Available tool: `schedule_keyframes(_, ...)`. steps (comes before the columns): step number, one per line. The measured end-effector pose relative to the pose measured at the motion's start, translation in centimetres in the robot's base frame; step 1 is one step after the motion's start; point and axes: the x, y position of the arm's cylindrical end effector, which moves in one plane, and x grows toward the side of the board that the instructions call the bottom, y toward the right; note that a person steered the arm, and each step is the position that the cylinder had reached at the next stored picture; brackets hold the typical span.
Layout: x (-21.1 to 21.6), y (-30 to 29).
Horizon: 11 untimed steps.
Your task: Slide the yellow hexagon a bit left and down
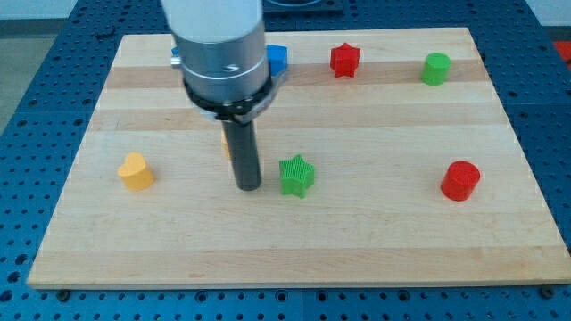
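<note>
Only a thin yellow-orange sliver [226, 146] shows at the left edge of my dark rod; it may be the yellow hexagon, and its shape cannot be made out because the rod hides the rest. My tip [248, 188] rests on the wooden board [375, 241], just below and right of that sliver. A green star [297, 175] lies a short way to the right of the tip, apart from it. A yellow heart [136, 171] lies well to the tip's left.
A blue block [278, 59] is partly hidden behind the arm's body at the view's top. A red star [344, 60] and a green cylinder [436, 69] sit along the top edge. A red cylinder [460, 180] stands at the right.
</note>
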Motion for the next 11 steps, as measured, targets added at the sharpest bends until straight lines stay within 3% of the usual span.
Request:
schedule_keyframes(3,-7.3,0.7)
schedule_keyframes(6,-8.5,-3.6)
schedule_keyframes(7,-11.0,-4.7)
schedule_keyframes(11,-6.7,-8.3)
